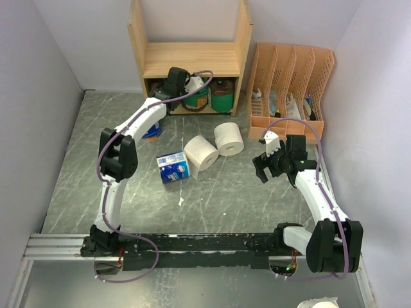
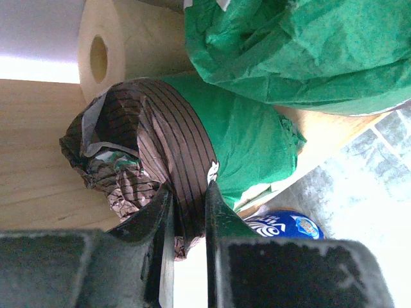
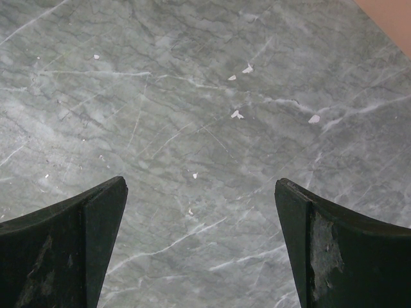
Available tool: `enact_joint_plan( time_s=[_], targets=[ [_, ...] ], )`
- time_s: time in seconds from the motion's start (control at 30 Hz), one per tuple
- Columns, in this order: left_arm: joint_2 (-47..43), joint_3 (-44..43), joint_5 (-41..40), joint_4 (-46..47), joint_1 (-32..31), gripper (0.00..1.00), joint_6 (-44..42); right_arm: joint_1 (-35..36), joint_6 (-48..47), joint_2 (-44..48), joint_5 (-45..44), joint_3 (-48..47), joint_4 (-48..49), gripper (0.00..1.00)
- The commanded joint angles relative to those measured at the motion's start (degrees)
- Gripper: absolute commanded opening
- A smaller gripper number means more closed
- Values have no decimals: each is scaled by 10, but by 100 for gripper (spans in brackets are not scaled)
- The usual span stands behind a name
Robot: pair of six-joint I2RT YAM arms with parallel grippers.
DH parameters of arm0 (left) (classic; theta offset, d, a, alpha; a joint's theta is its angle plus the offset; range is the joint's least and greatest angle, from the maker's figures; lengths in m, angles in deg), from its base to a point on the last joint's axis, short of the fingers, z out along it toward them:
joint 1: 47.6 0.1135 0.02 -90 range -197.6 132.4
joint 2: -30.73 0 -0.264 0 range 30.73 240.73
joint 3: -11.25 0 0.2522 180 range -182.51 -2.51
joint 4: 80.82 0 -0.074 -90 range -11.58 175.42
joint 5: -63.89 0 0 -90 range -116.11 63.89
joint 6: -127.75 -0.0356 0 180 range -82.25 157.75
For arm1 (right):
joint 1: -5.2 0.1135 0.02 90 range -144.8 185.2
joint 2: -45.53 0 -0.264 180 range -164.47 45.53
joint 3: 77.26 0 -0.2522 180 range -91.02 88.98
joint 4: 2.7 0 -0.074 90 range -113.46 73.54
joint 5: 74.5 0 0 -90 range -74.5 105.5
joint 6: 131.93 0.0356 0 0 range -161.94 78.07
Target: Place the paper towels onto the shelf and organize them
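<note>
Black fingers of the left claw [image 2: 188, 189] are shut tight on the crinkly brown end of a green roll [image 2: 247, 138]. That roll sits on the bottom board of the shelf [image 1: 189, 54], and it touches the wood. A second green roll [image 2: 302, 51] is pressed up against it. A tan roll [image 2: 128, 38] with a round hole in its end is close by, inside the shelf too. Just outside the shelf, by its left front corner, a blue thing [image 1: 152, 132] sits on the grey table [image 1: 83, 167], and the left arm hides part of it. In front of the shelf two white rolls [image 1: 215, 146] lie side by side on the table, touching each other. A blue pack [image 1: 173, 167] with white marks lies next to them, a bit farther from the shelf. To the right of the shelf stands a peach rack [image 1: 289, 90]. The right claw [image 1: 268, 157] hangs in front of that rack, well apart from the shelf. Its fingers are spread wide and hold nothing, with only bare table under them.
</note>
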Motion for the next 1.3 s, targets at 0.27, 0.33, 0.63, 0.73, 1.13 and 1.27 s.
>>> enact_joint_plan(
  time_s=[0.27,0.33,0.63,0.73,1.13,1.27],
  targets=[
    [40,-53,28,-59,7,45,16,-7,-6,-1,-1,6,1,100],
    [34,-54,31,-55,7,65,21,-7,-6,-2,-1,6,1,100],
    [-15,-48,16,-36,-1,100,30,-7,-7,-1,-2,6,2,100],
    [-42,-38,17,-38,-11,100,37,-7,-6,1,-3,6,2,100],
    [-141,18,-4,-20,-48,100,52,-7,-7,4,-1,6,2,100],
    [-155,40,-14,-17,-56,100,42,-7,-7,7,-1,6,1,100]
  ],
)
